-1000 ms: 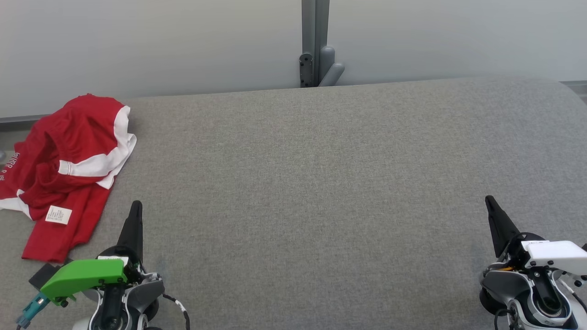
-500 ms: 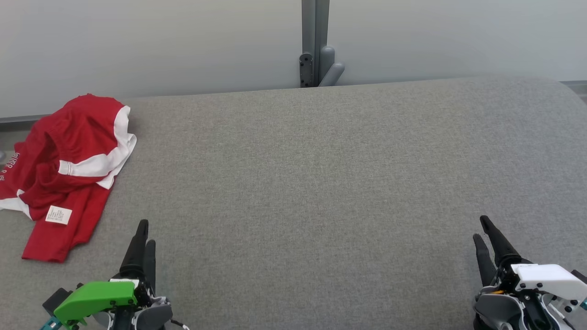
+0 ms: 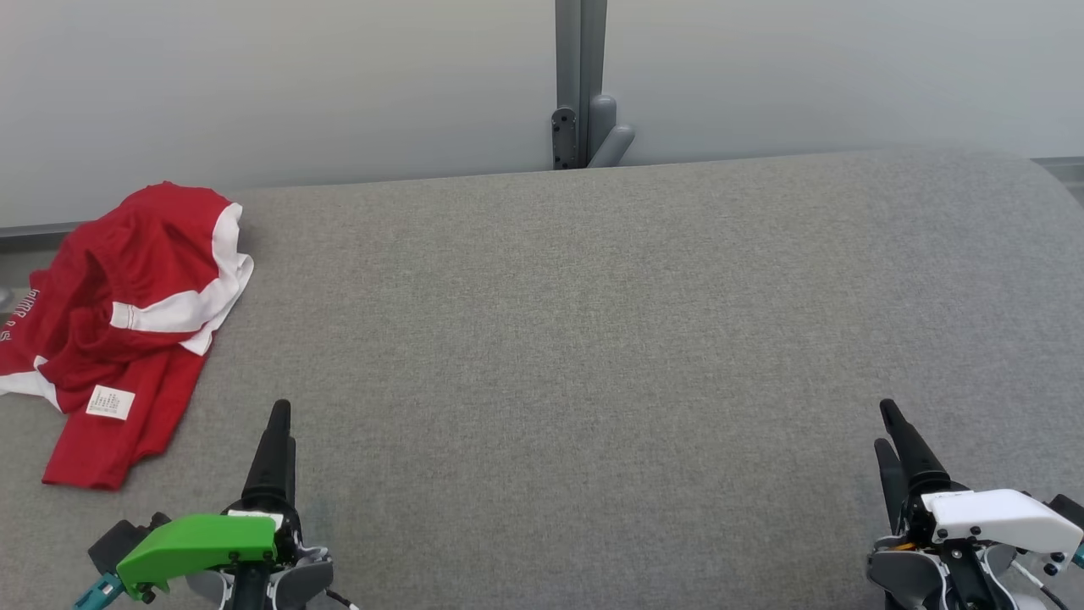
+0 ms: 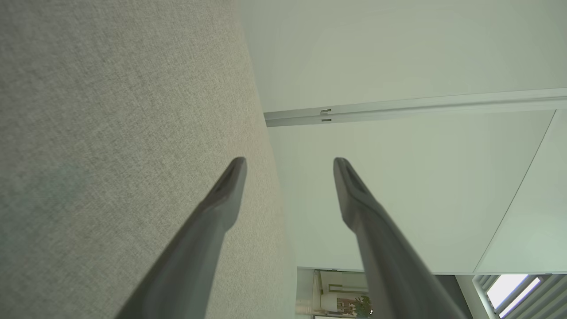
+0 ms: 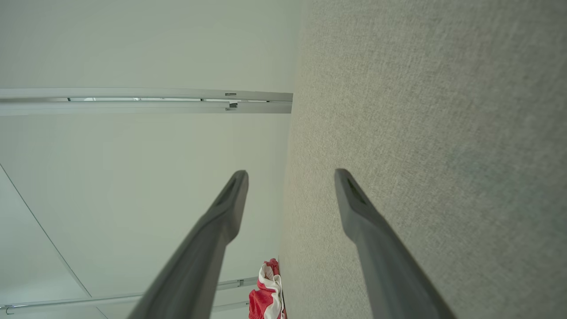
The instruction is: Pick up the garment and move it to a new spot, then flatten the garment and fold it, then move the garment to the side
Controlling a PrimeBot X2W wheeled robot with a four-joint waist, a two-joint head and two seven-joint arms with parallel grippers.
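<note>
At the far left of the grey fabric-covered table (image 3: 593, 339) lies the garment (image 3: 127, 330), a red top with white bands, crumpled in a heap with a white label facing up; its left part runs out of the head view. Your left gripper (image 3: 284, 424) sits low and near you, just right of the heap but not touching it, with its fingers spread and empty. Your right gripper (image 3: 882, 424) waits well apart on the other side, also spread and holding nothing. The pick-up has not begun, so I would lead with the left arm. Swing it over the heap, come down on a raised fold such as the white-banded ridge rather than the flat hem, and pinch firmly. Lift until the trailing cloth clears the table before you carry it toward the bare middle, or it will likely drag.
</note>
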